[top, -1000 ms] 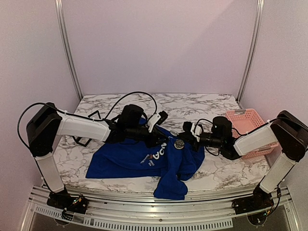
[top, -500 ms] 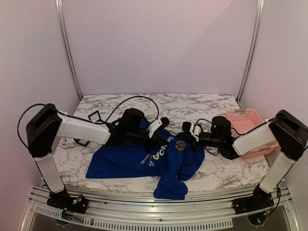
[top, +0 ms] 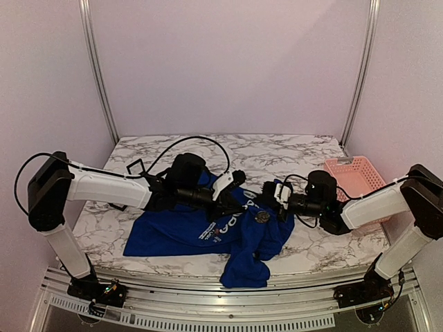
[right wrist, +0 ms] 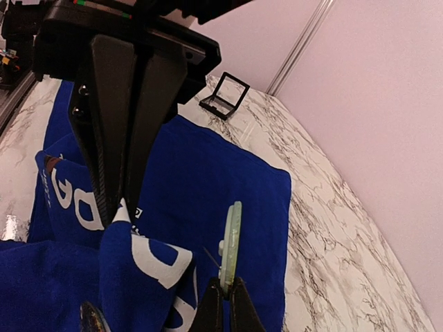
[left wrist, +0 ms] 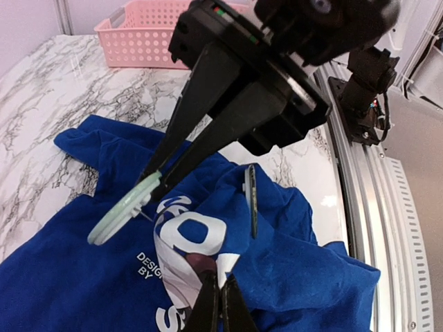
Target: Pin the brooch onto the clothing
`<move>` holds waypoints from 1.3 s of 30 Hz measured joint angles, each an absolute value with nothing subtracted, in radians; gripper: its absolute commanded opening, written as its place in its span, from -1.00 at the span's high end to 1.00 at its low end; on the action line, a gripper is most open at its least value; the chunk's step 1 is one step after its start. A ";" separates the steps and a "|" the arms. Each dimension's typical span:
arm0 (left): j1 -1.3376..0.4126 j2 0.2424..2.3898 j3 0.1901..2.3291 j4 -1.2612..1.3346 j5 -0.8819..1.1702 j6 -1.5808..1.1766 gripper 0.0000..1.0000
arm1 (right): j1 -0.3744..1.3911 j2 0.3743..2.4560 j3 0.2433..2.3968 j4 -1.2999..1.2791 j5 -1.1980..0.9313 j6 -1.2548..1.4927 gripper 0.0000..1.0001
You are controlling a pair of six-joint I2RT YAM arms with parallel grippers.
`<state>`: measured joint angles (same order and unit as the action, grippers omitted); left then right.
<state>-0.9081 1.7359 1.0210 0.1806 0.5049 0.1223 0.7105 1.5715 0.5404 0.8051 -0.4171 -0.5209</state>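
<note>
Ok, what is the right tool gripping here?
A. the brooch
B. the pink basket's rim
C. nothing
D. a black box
A: in the right wrist view the right tool is shut on the edge of the brooch, holding it edge-on above the blue clothing.

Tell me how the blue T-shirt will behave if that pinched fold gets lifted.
Probably floppy: the T-shirt lies creased, and one part droops over the table edge. Lifting with the left gripper would likely raise only a tent of cloth. It looks thin, so probably light.
</note>
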 measured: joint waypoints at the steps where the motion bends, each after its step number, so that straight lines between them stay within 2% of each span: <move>1: -0.908 1.736 1.021 0.176 0.506 0.123 1.00 | 0.711 1.558 0.536 0.803 -0.414 -0.521 1.00; 3: -0.908 1.736 1.021 0.170 0.508 0.124 1.00 | 0.711 1.525 0.529 0.793 -0.403 -0.517 1.00; 4: -0.908 1.736 1.021 0.167 0.508 0.125 0.91 | 0.711 1.512 0.527 0.790 -0.401 -0.516 1.00; 6: -0.908 1.736 1.021 0.162 0.509 0.131 0.54 | 0.711 1.485 0.526 0.784 -0.392 -0.510 1.00; 7: -0.908 1.735 1.021 0.160 0.509 0.141 0.28 | 0.711 1.478 0.525 0.783 -0.390 -0.507 1.00; 8: -0.908 1.735 1.021 0.159 0.511 0.152 0.14 | 0.712 1.469 0.522 0.782 -0.384 -0.502 1.00; 10: -0.910 1.732 1.021 0.159 0.507 0.191 0.06 | 0.712 1.456 0.514 0.780 -0.374 -0.496 1.00; 16: -0.940 1.708 1.018 0.179 0.424 0.335 0.26 | 0.714 1.441 0.498 0.770 -0.364 -0.473 1.00; 29: -0.957 1.748 1.021 0.198 0.229 0.501 0.27 | 0.714 1.441 0.494 0.766 -0.357 -0.450 1.00; 37: -0.958 1.768 1.023 0.211 0.239 0.501 0.58 | 0.714 1.441 0.483 0.771 -0.357 -0.450 1.00; 39: -0.958 1.768 1.023 0.227 0.249 0.499 0.81 | 0.714 1.441 0.483 0.771 -0.357 -0.450 1.00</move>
<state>-0.9577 1.7676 1.0229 0.2268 0.2489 0.4988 0.7136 1.4410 0.4828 0.7712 -0.3573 -0.4496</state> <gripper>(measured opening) 0.219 0.018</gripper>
